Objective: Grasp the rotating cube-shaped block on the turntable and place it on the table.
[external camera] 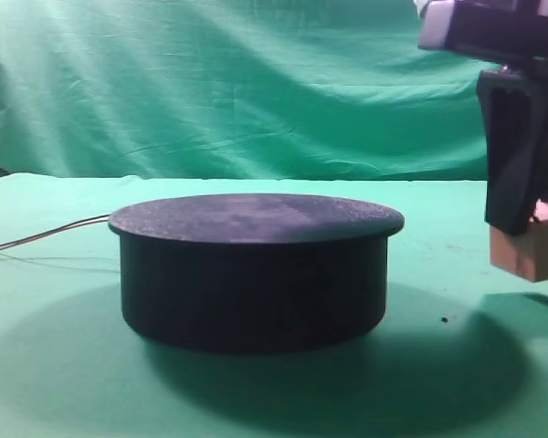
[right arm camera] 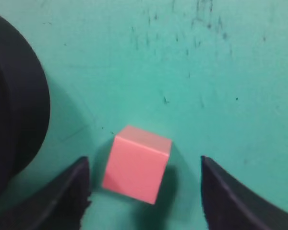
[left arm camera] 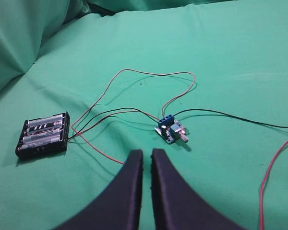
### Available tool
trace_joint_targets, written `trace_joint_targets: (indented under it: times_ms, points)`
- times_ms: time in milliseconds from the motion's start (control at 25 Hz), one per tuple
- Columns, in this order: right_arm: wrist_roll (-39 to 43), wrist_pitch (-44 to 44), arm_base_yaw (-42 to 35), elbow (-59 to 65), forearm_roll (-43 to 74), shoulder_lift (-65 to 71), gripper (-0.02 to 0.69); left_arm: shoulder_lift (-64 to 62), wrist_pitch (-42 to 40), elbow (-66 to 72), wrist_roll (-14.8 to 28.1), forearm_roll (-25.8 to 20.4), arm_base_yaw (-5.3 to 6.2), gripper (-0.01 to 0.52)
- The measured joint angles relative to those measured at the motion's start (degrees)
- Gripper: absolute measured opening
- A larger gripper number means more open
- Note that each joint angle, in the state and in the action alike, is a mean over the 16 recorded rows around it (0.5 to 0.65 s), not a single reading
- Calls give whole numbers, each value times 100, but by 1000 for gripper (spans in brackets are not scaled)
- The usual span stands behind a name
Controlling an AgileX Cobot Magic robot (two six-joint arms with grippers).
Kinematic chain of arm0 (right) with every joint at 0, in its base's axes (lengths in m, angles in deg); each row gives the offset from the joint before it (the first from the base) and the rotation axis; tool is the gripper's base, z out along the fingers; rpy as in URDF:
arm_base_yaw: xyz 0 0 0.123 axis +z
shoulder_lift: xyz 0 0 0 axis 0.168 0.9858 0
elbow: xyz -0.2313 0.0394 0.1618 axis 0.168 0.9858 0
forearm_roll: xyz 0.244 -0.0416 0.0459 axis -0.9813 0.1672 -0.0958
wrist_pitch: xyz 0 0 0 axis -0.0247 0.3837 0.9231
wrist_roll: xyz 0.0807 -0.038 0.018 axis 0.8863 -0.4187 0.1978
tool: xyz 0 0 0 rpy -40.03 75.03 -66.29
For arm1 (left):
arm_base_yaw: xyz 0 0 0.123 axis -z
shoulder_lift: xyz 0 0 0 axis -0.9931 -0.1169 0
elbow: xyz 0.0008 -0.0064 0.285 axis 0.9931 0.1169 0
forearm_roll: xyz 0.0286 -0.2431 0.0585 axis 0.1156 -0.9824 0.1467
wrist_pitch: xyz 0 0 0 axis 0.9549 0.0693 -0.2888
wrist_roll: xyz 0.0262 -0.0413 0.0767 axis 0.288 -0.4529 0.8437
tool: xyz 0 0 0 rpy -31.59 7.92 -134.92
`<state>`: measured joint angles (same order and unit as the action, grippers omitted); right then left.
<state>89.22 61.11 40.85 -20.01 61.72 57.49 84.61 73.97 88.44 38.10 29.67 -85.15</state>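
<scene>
The black turntable (external camera: 256,274) stands mid-table with its top bare; its side also shows at the left of the right wrist view (right arm camera: 9,96). The salmon cube-shaped block (right arm camera: 138,165) is in the air above the green table (external camera: 55,365) just right of the turntable, between the two fingers of my right gripper (right arm camera: 144,163), touching neither. That gripper is open. In the high view the block (external camera: 530,254) shows at the right edge, under the right gripper (external camera: 528,219). My left gripper (left arm camera: 146,155) is shut and empty over green cloth, away from the turntable.
Thin wires (external camera: 46,235) trail left from the turntable. Under the left gripper lie a black battery holder (left arm camera: 43,135), a small blue circuit board (left arm camera: 170,130) and looping wires (left arm camera: 149,74). A red wire (left arm camera: 273,167) runs at the right. A green backdrop hangs behind.
</scene>
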Motion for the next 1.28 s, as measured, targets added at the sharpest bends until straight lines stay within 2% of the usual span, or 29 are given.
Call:
trace_joint_targets:
  times_ms: [160,440,560,920,1280]
  points:
    - [99,348,0,-105,134,-527,301,0,0,0,0,0,0,0]
    - [267,1018,0,-29,436,-1924,86,0,0,0,0,0,0,0]
    - [297,1165,0,188,506,-2575,23,0,0,0,0,0,0,0]
    - [240,971,0,844,569,-4121,0,0,0,0,0,0,0,0]
    - [-726,119,-73,1159,635,-4818,0,0,0,0,0,0,0,0]
